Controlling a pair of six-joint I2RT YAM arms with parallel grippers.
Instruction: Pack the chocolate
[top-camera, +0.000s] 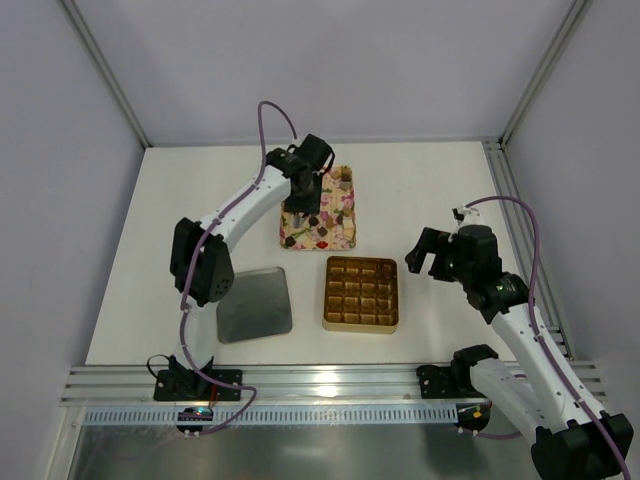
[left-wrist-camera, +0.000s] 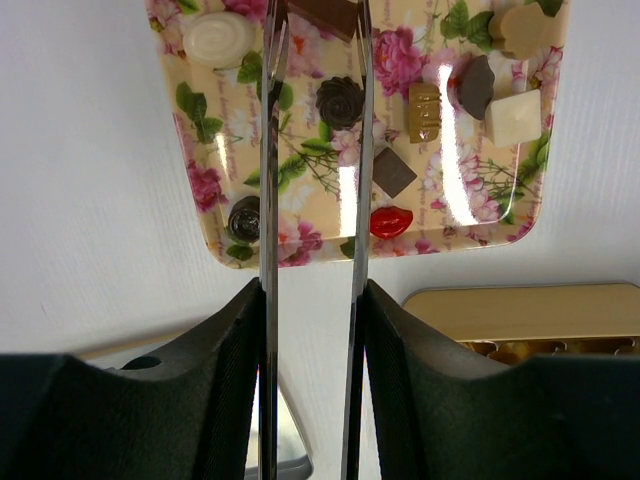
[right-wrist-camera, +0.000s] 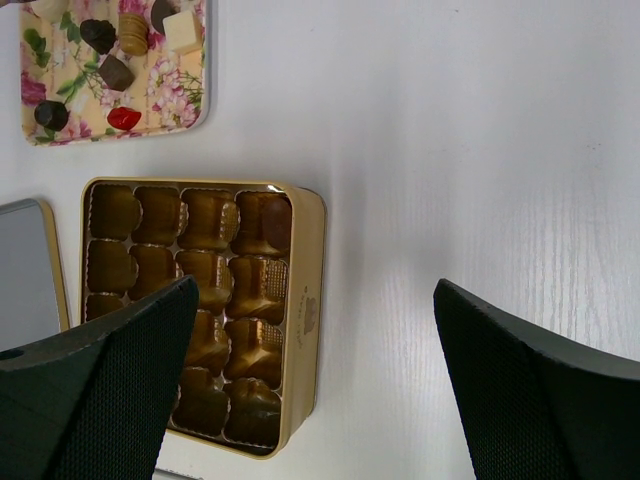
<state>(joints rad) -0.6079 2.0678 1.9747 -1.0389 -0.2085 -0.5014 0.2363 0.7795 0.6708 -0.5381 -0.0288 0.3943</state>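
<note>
Top view: left gripper (top-camera: 299, 212) over the floral tray (top-camera: 330, 238) at the far middle; right gripper (top-camera: 420, 256) above open table (top-camera: 440, 190), right of the gold box (top-camera: 361, 327). Left wrist: jaws part open, holding nothing. Right wrist: jaws spread wide.

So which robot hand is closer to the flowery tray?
The left one. The left gripper hangs right above the flowery tray, over its chocolates. The right gripper is off to the side, wide open, next to the gold box.
</note>
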